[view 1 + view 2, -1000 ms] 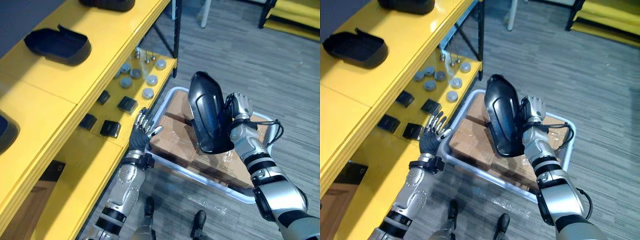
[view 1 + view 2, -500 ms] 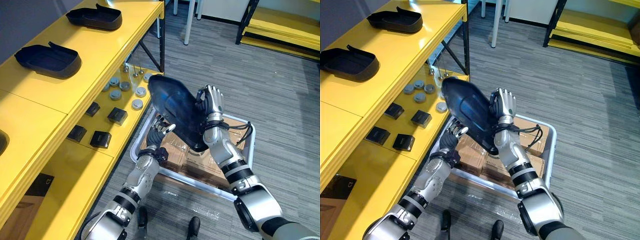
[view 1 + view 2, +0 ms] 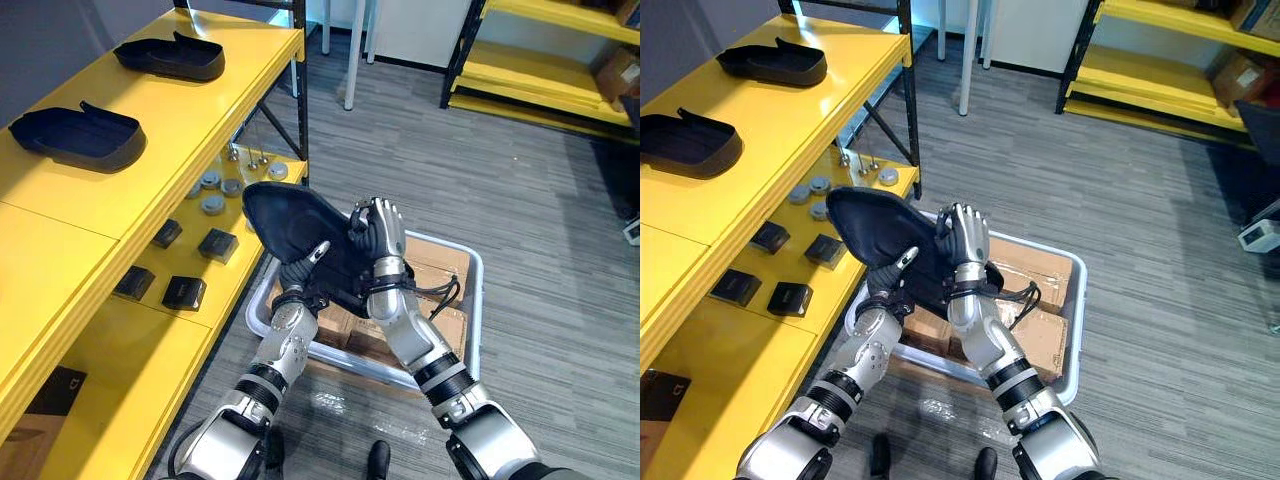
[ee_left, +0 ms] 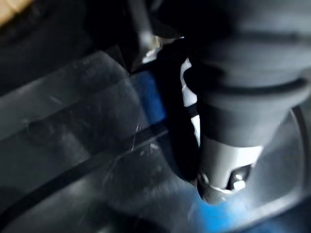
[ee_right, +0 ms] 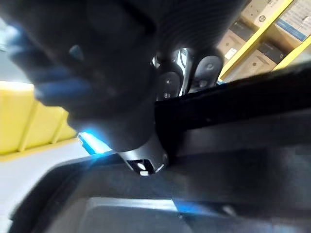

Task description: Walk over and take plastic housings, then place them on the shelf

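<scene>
A black plastic housing (image 3: 290, 225) hangs in the air between my two hands, lying nearly flat beside the yellow shelf (image 3: 200, 120). My right hand (image 3: 378, 232) has its fingers curled over the housing's right edge; in the right wrist view the fingertips (image 5: 167, 85) hook over the housing's rim (image 5: 233, 126). My left hand (image 3: 300, 288) is pressed against the housing from below, and the housing's inside (image 4: 73, 145) shows close up in the left wrist view. Two more black housings (image 3: 80, 140) (image 3: 170, 58) lie on the top shelf board.
A grey bin (image 3: 470, 335) holding cardboard boxes (image 3: 440, 275) stands on the floor under my hands. The lower shelf board carries small black boxes (image 3: 182, 292) and round grey caps (image 3: 212, 204). Another yellow rack (image 3: 520, 90) stands at the back right.
The view has shifted. My right hand has tipped the housing from upright to nearly flat and carried it left towards the shelf. My left hand has risen from the bin's edge to meet the housing.
</scene>
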You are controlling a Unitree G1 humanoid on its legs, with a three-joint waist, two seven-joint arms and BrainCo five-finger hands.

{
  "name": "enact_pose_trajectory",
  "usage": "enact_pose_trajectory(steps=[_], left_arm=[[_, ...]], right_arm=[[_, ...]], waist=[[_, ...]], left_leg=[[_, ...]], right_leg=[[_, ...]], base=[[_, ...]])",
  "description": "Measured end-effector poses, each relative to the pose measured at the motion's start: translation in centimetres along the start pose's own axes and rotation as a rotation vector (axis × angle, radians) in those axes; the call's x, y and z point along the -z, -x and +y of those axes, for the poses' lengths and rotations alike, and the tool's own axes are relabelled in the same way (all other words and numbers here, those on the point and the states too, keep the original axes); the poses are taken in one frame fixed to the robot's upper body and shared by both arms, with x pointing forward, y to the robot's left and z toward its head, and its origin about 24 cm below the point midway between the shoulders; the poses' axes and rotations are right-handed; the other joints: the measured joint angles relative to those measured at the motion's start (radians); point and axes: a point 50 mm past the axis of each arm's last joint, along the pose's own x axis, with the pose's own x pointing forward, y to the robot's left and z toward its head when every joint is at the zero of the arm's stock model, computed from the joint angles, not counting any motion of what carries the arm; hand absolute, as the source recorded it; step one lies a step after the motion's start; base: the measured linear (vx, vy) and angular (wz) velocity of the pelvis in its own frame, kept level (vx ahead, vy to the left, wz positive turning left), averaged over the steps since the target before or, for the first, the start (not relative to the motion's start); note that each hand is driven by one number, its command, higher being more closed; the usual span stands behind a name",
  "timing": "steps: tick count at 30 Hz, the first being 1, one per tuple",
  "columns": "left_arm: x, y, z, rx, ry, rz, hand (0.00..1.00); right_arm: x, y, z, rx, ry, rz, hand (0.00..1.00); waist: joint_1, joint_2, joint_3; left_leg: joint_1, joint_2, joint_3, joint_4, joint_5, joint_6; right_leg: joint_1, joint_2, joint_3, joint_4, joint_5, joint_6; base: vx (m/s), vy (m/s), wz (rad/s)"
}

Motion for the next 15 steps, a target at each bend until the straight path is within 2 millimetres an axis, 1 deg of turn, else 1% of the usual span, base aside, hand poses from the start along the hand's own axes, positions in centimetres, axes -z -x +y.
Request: enact_pose_trajectory(steps=[3, 6, 8, 9, 11, 12, 14, 15], left_arm=[[0.2, 0.1, -0.3, -0.016, 0.098, 0.014, 1.0], [-0.2, 0.3, -0.7, -0.033, 0.212, -0.013, 1.0], [-0.8, 0.6, -0.7, -0.034, 0.259, -0.053, 1.0], [-1.5, 1.0, -0.7, -0.024, 0.307, -0.089, 1.0], [-2.0, 1.9, -0.5, -0.006, 0.357, -0.132, 1.0], [-2.2, 2.7, -0.2, -0.001, 0.395, -0.153, 1.0], [-2.2, 3.7, 0.5, -0.007, 0.41, -0.173, 1.0], [-2.1, 4.5, 1.4, -0.023, 0.41, -0.19, 1.0]], right_arm=[[-0.1, 0.1, 0.0, 0.01, -0.01, 0.0, 1.0], [-0.3, 0.5, -0.4, 0.036, -0.038, -0.01, 1.0], [-0.4, 0.7, -0.6, 0.051, -0.063, -0.021, 1.0], [-0.7, 1.1, -0.9, 0.074, -0.103, -0.03, 1.0], [-1.3, 1.6, -1.3, 0.092, -0.143, -0.069, 1.0], [-1.5, 2.1, -1.5, 0.095, -0.169, -0.089, 0.0], [-1.7, 3.1, -1.4, 0.084, -0.201, -0.104, 0.0], [-1.8, 4.1, -1.1, 0.054, -0.237, -0.108, 0.0]], waist=[[-0.002, -0.001, -0.001], [-0.001, -0.001, -0.001], [-0.002, -0.002, -0.001], [-0.003, -0.002, -0.001], [-0.002, -0.002, -0.002], [-0.001, -0.001, -0.003], [-0.003, -0.001, -0.003], [-0.003, 0.001, -0.018]], left_leg=[[0.009, 0.003, 0.006, 0.0, 0.0, -0.003], [0.016, 0.008, 0.022, 0.0, -0.005, -0.009], [0.023, 0.011, 0.028, 0.0, -0.007, -0.011], [0.026, 0.015, 0.028, 0.0, -0.009, -0.013], [0.031, 0.02, 0.027, 0.0, -0.01, -0.015], [0.037, 0.021, 0.022, -0.001, -0.01, -0.016], [0.053, 0.02, 0.005, -0.001, -0.013, -0.019], [0.06, 0.02, -0.011, -0.004, -0.017, -0.023]], right_leg=[[0.004, 0.003, 0.005, 0.0, 0.001, -0.001], [0.003, 0.007, 0.021, 0.0, 0.002, -0.002], [0.004, 0.009, 0.026, 0.0, 0.002, -0.002], [0.007, 0.012, 0.025, 0.0, 0.002, -0.002], [0.013, 0.016, 0.022, 0.0, 0.0, -0.005], [0.021, 0.02, 0.015, 0.0, -0.003, -0.007], [0.048, 0.02, -0.003, 0.0, -0.012, -0.004], [0.066, 0.02, -0.026, 0.0, -0.023, -0.004]], base=[[-0.03, 0.037, -0.1], [-0.01, 0.05, -0.13], [0.0, 0.044, -0.13], [0.01, 0.038, -0.06], [0.01, 0.037, 0.0], [0.01, 0.028, 0.08], [0.01, 0.031, 0.26], [0.02, 0.046, 0.51]])
